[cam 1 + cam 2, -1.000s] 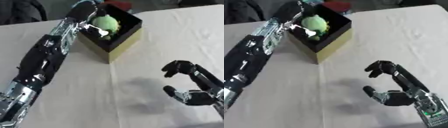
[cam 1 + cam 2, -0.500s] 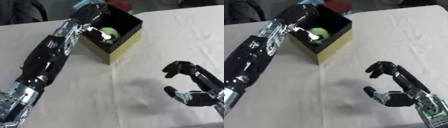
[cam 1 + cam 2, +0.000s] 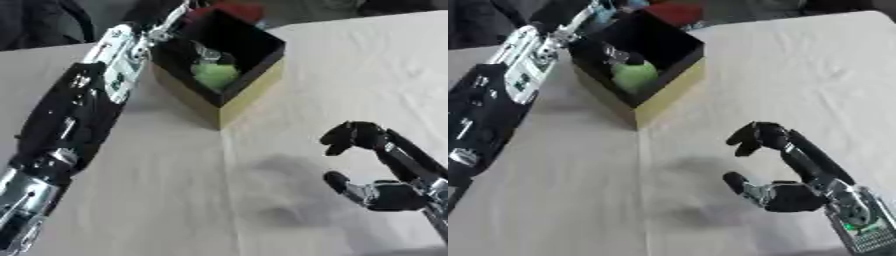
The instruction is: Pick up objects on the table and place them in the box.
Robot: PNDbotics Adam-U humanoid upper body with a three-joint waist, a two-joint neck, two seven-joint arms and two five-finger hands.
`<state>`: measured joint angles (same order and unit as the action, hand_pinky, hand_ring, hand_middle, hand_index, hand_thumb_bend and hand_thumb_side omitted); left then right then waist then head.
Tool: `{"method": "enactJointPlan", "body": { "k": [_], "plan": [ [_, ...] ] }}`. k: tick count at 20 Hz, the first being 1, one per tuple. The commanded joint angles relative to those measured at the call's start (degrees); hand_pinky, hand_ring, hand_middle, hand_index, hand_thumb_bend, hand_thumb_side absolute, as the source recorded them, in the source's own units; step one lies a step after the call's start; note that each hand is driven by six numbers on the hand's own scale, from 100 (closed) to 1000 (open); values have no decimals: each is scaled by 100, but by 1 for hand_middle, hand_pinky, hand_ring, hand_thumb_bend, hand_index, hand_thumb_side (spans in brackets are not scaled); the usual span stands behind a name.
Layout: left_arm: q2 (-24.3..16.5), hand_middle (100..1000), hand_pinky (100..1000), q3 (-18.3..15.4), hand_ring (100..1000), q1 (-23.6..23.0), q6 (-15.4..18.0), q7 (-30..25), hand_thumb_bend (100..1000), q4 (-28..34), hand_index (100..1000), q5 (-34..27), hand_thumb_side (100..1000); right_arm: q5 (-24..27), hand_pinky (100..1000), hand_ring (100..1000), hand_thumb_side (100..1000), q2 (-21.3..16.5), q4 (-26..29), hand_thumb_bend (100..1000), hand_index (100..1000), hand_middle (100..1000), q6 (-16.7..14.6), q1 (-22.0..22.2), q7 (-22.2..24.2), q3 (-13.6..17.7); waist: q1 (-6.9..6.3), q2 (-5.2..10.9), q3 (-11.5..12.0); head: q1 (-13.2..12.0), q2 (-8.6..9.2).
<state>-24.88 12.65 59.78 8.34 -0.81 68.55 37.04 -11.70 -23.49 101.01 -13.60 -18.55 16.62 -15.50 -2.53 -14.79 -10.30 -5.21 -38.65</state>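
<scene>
The left arm (image 3: 83, 107) runs from the lower left corner up toward eleven o'clock, its forearm lying beside the left wall of the box (image 3: 254, 87). The left hand (image 3: 614, 54) reaches down into the box from its far left corner; only a few pale fingers show against the dark lining, just above and apparently touching the green ball (image 3: 215, 75). Whether those fingers are clasping the ball or have let it go cannot be told from either view.

The green ball sits low inside the box, near the wall closest to the robot. The box itself is black inside with yellowish outer walls and stands on the cloth-covered bench (image 3: 140, 200) at about twelve o'clock. Something red (image 3: 234, 8) lies just behind the box's far edge; what it is cannot be made out.

The right hand (image 3: 772, 192) shows at about four o'clock, idle above the bench, its fingers curled over toward the thumb with nothing between them.

By the look of it, the step in hand is the placing of the ball, which is at or near its end. The next move would call for making sure the fingers are off the ball, then lifting the left hand straight up clear of the box walls so the box is not dragged or tipped.
</scene>
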Motion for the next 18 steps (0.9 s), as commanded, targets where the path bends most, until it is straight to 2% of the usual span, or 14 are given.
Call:
{"method": "enactJointPlan", "body": {
  "k": [1,6,10,13,18],
  "plan": [
    [-563,619,721,-124,654,-118,-385,45,796,1048,772,-1363,800,-24,627,626,514,-71,74,367,746,686,-1,-28,-53,92,38,87,57,68,96],
    [-1200,588,698,-605,624,-1033,-960,482,753,2671,756,-3105,790,-51,627,625,512,-83,107,366,746,686,11,-26,-149,172,82,68,242,155,134],
    [-1398,574,691,-963,613,-1978,-1190,885,740,3623,753,-4053,795,-87,626,625,508,-88,141,364,749,686,23,-53,-254,248,98,54,382,171,143],
    [-1353,570,686,-1147,608,-2576,-1270,1061,730,3964,752,-4432,800,-109,625,622,503,-98,175,362,755,682,46,-72,-379,326,122,63,457,184,127],
    [-1059,561,674,-1373,599,-3411,-1170,1245,715,4214,753,-4590,812,-159,621,618,487,-153,255,361,763,677,100,-113,-640,484,170,76,533,200,103]
  ]
}}
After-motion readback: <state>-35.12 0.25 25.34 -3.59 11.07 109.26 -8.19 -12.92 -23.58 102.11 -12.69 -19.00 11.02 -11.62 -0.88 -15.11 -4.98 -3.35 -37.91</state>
